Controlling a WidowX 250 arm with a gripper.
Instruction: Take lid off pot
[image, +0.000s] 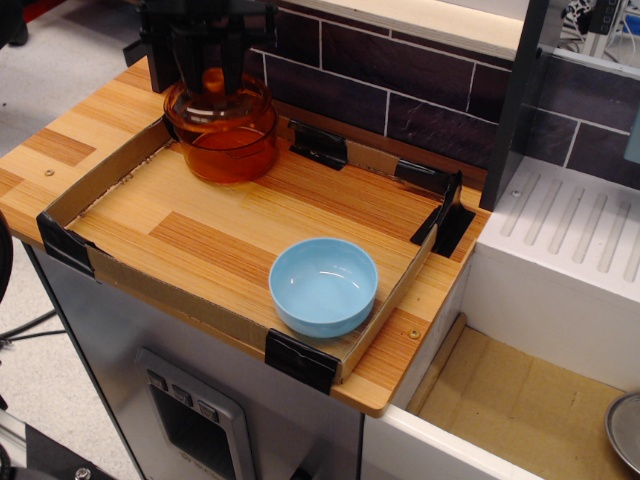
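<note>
Observation.image: claw (208, 78) pinching knob, lid (219, 100) level over upright pot (227, 140).

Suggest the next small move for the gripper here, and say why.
Probably lift straight up a little more. The gripper appears shut on the knob of the lid, whose rim looks just raised above the pot, though that is hard to tell. A straight rise should free the lid before it is carried sideways, away from the bowl.

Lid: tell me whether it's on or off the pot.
Lifted: the lid sits raised above the amber pot, its knob between the pincer fingers.
</note>
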